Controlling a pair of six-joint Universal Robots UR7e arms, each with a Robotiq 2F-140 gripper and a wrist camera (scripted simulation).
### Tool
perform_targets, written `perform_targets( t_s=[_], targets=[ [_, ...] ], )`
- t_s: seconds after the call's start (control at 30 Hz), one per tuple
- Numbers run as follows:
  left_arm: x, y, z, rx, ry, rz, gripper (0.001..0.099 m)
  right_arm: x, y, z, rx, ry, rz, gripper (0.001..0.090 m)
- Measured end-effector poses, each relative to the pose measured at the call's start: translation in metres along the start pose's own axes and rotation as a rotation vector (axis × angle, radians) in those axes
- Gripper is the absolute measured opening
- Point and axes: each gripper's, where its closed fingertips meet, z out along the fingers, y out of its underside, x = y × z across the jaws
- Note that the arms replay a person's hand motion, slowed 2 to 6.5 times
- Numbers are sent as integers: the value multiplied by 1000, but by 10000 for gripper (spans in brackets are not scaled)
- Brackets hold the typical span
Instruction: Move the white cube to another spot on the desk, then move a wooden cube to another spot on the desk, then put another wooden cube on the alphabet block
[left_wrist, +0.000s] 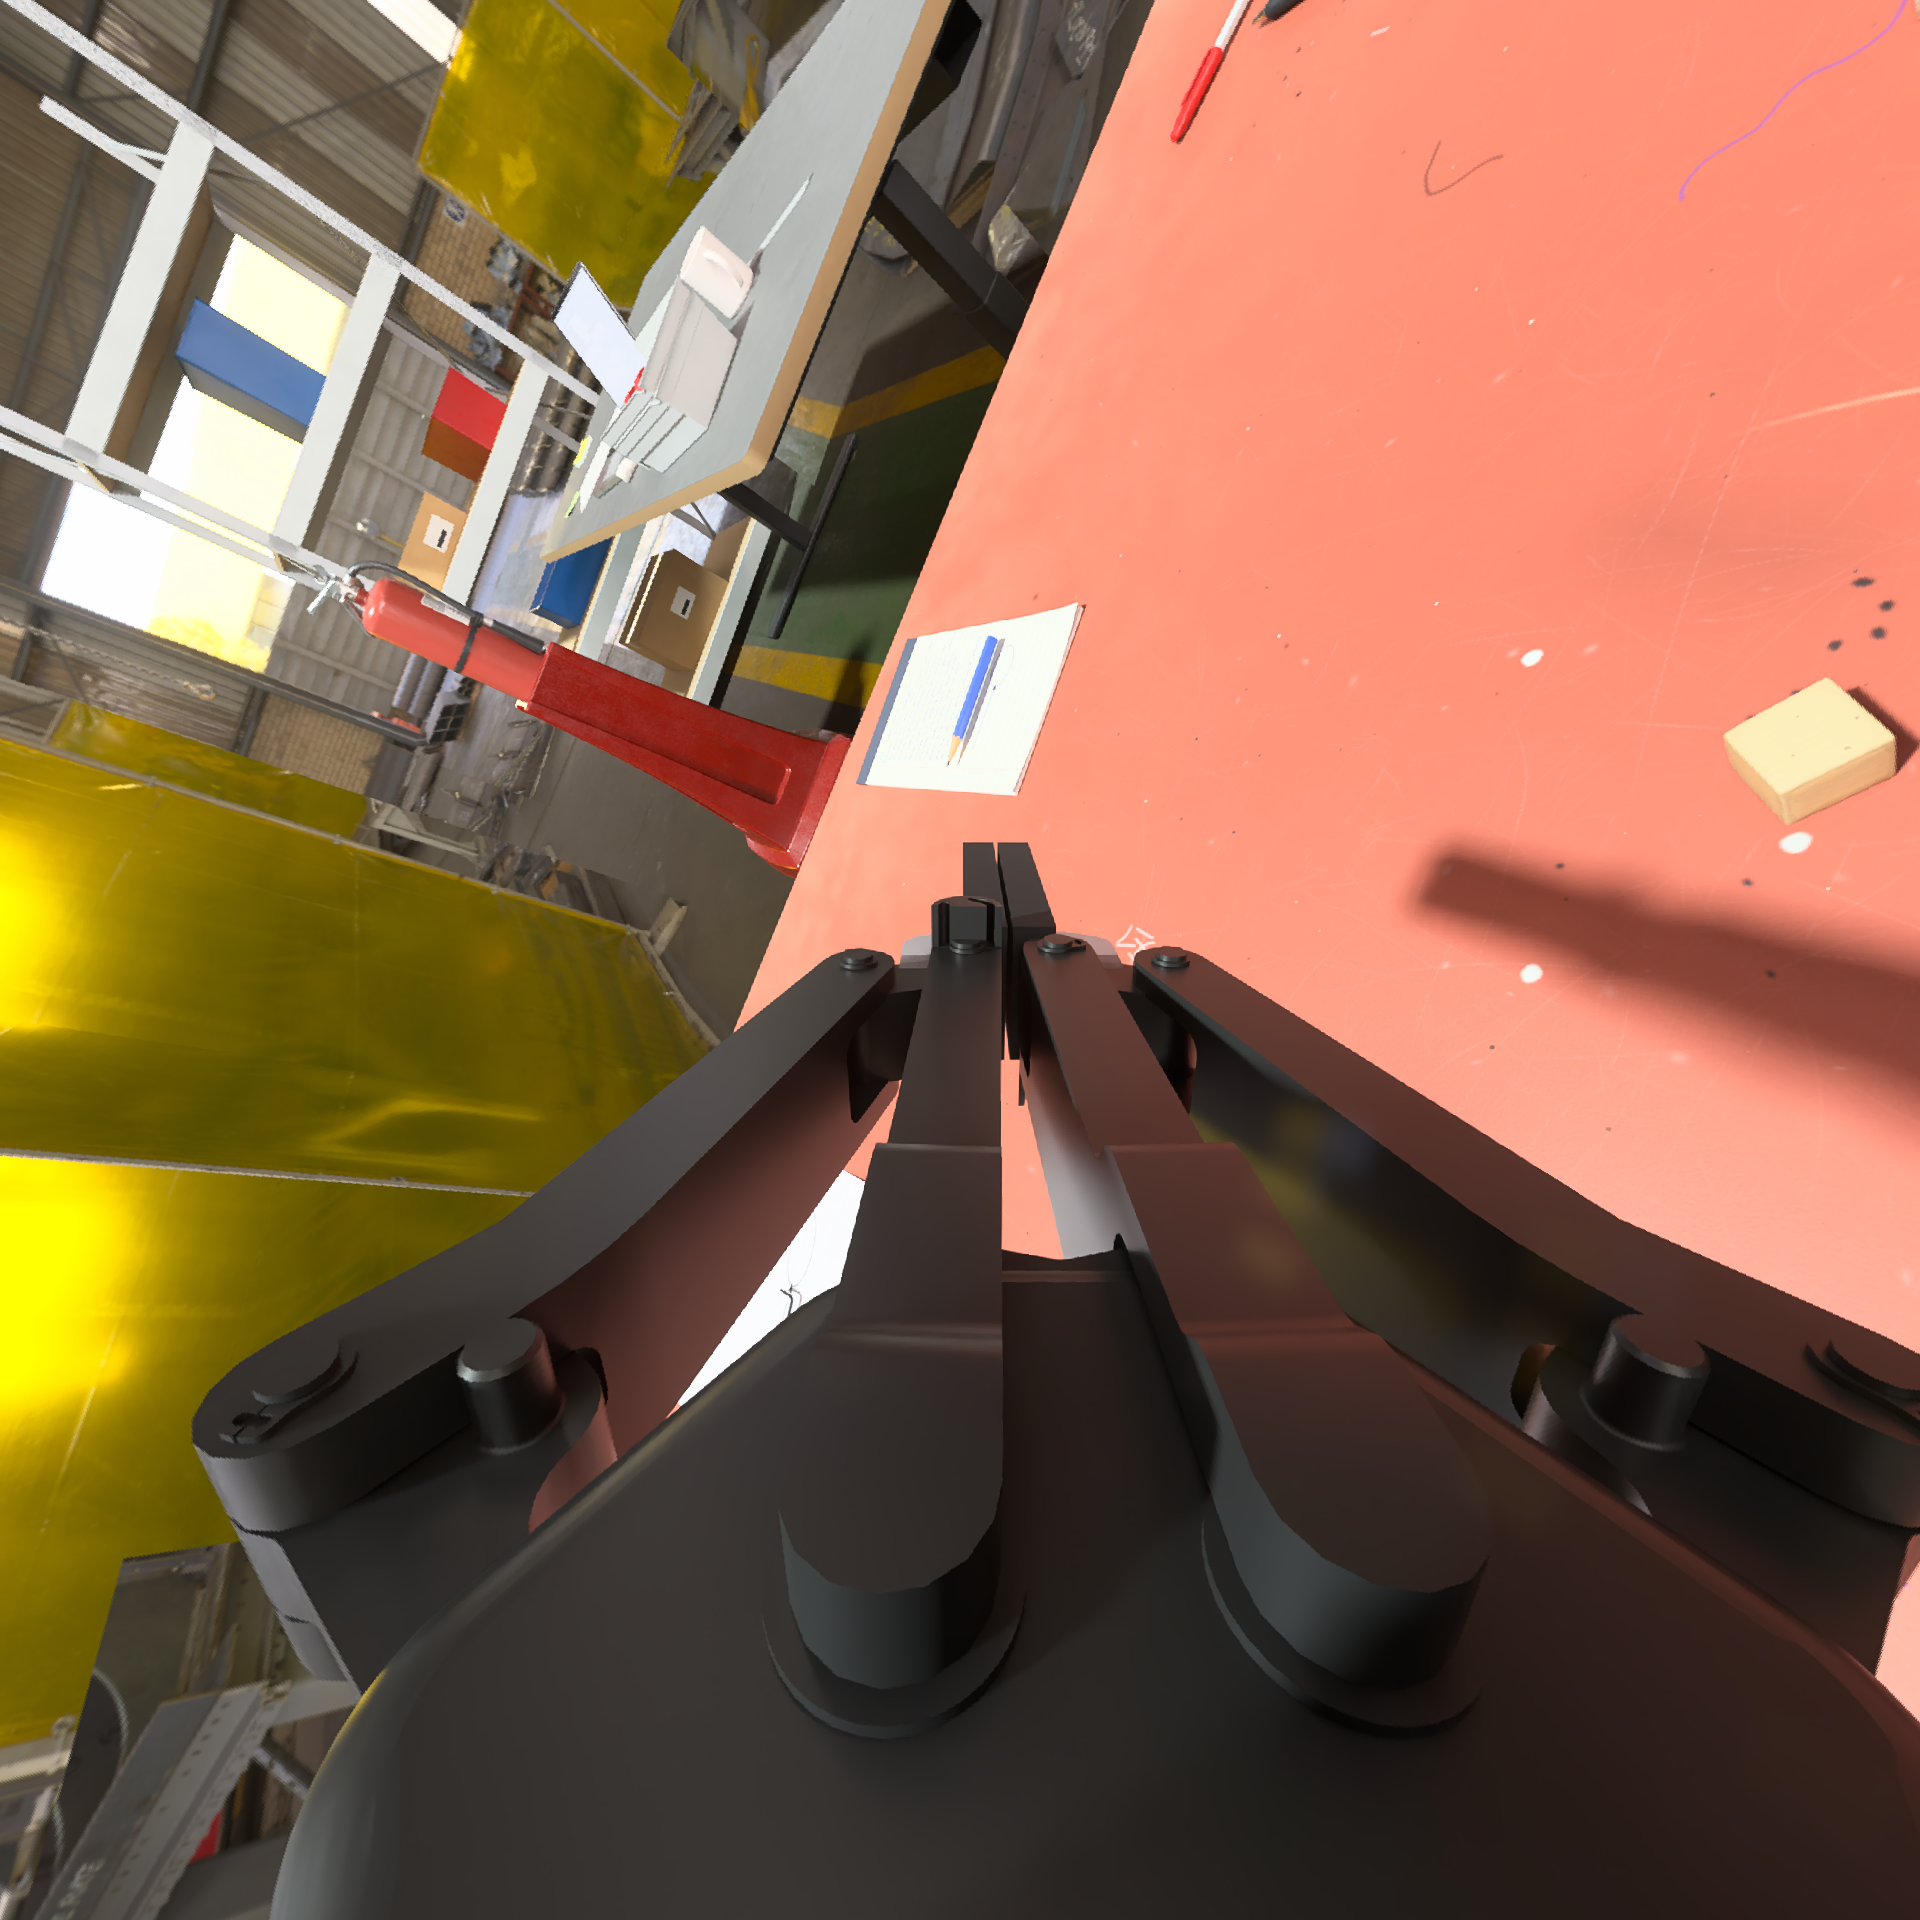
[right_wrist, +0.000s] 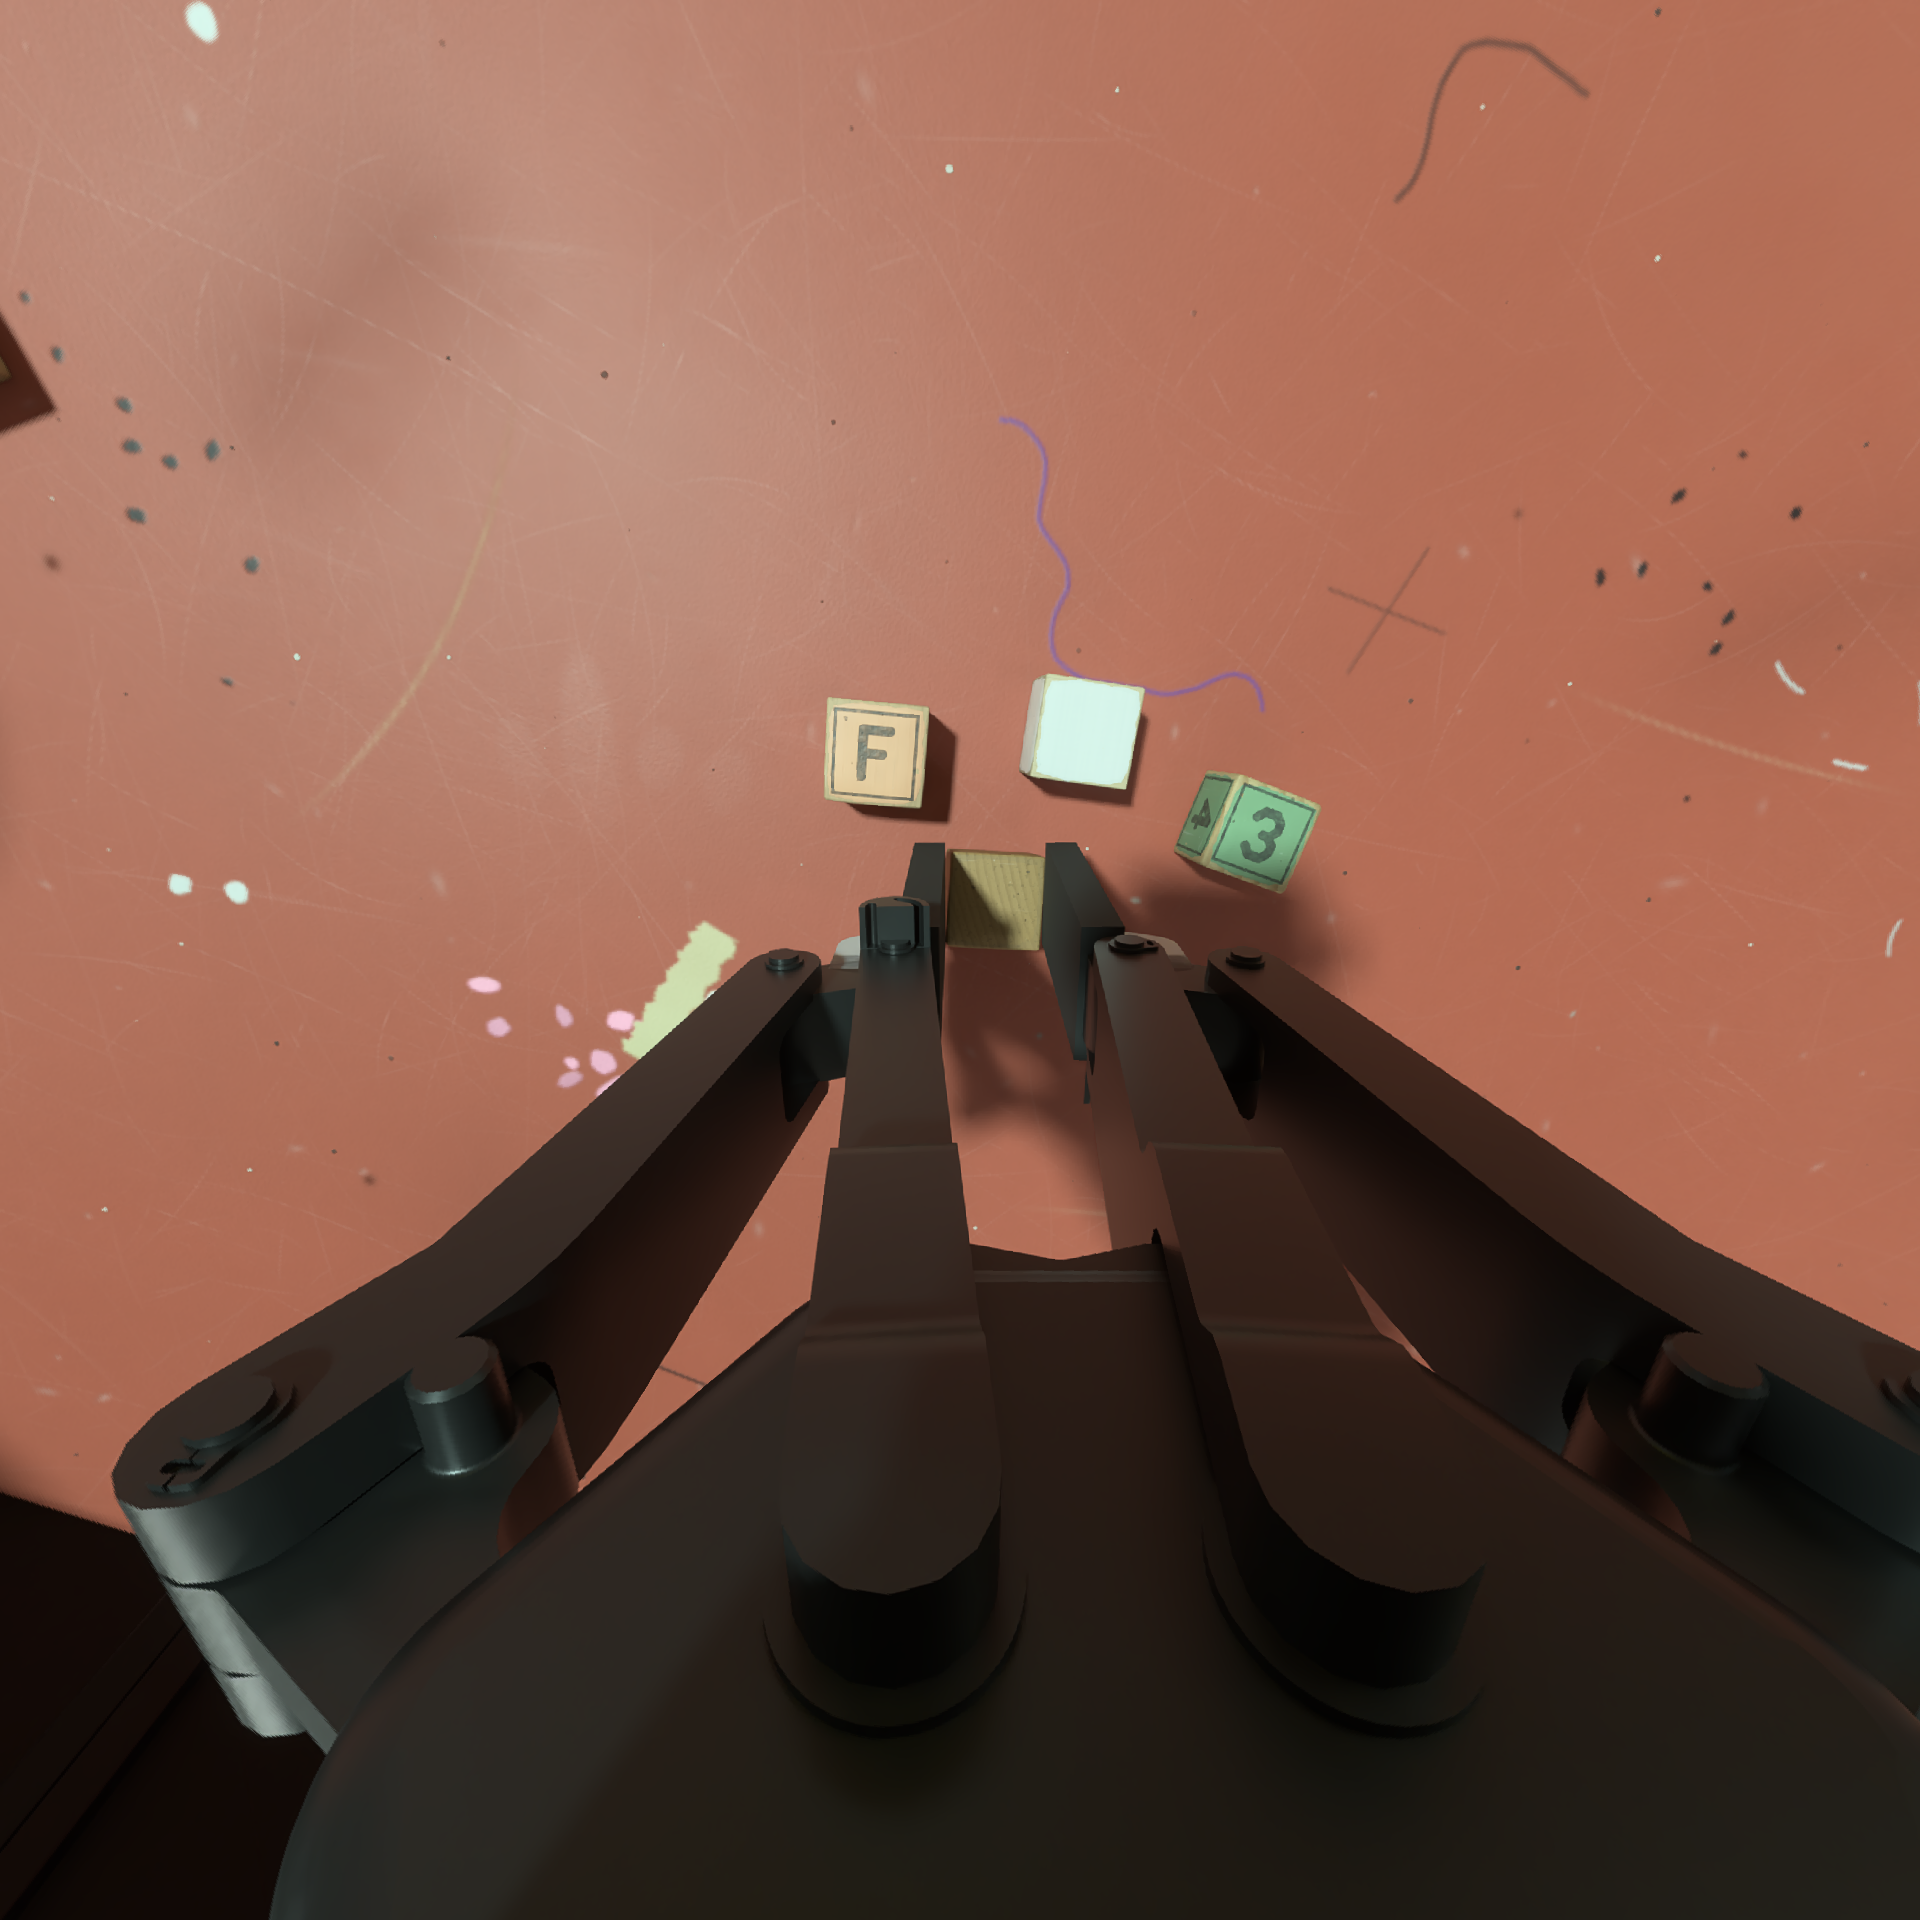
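Note:
In the right wrist view my right gripper (right_wrist: 995, 878) is shut on a plain wooden cube (right_wrist: 993, 900), held above the salmon desk (right_wrist: 623, 416). Below it on the desk lie a tan alphabet block (right_wrist: 876, 752) to the left, the white cube (right_wrist: 1083, 729) in the middle and a green block with a digit (right_wrist: 1250, 831) to the right, tilted. In the left wrist view my left gripper (left_wrist: 997, 868) is shut and empty over the desk (left_wrist: 1403, 468) near its edge.
A notepad with a blue pencil (left_wrist: 971, 702) lies ahead of the left gripper. A cream block (left_wrist: 1813, 744) sits to its right and a red pen (left_wrist: 1205, 73) far off. A pale yellow strip (right_wrist: 686, 985) lies left of the right gripper. Beyond the desk edge stand workshop furniture.

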Motion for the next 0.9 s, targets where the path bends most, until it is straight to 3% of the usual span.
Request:
perform_targets(
  t_s=[0.2, 0.47, 0.9],
  targets=[
    [0, 1, 0, -2, 1, 0, 11, 1, -1, 2, 11, -3, 14, 251],
    [-1, 2, 0, -5, 1, 0, 11, 9, -1, -2, 31, 21, 48, 348],
    [-3, 2, -1, -4, 0, -6, 10, 16, -6, -30, 118, 91, 74, 363]
  ],
)
